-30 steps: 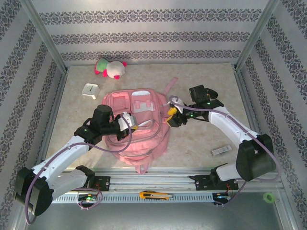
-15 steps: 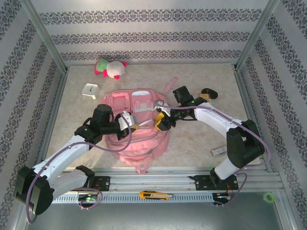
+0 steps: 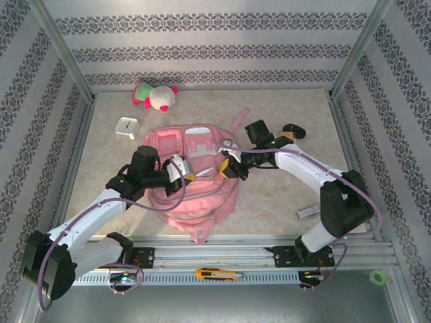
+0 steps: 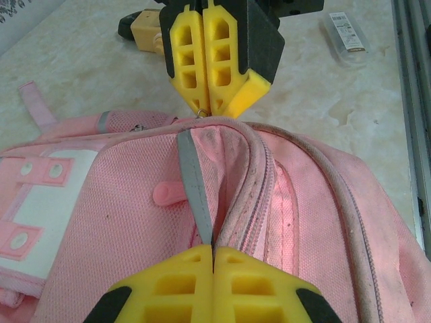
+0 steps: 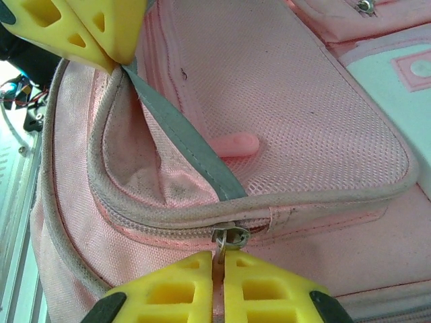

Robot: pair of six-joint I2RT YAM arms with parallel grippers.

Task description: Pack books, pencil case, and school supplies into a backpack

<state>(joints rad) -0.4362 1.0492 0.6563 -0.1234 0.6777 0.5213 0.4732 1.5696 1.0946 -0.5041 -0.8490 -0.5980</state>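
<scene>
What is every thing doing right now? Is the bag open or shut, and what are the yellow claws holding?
backpack, lying flat on the table
zip, looks closed beside its pull
left gripper, shut on the grey strip
right gripper, shut on the zip pull
plush toy, lying on the table
</scene>
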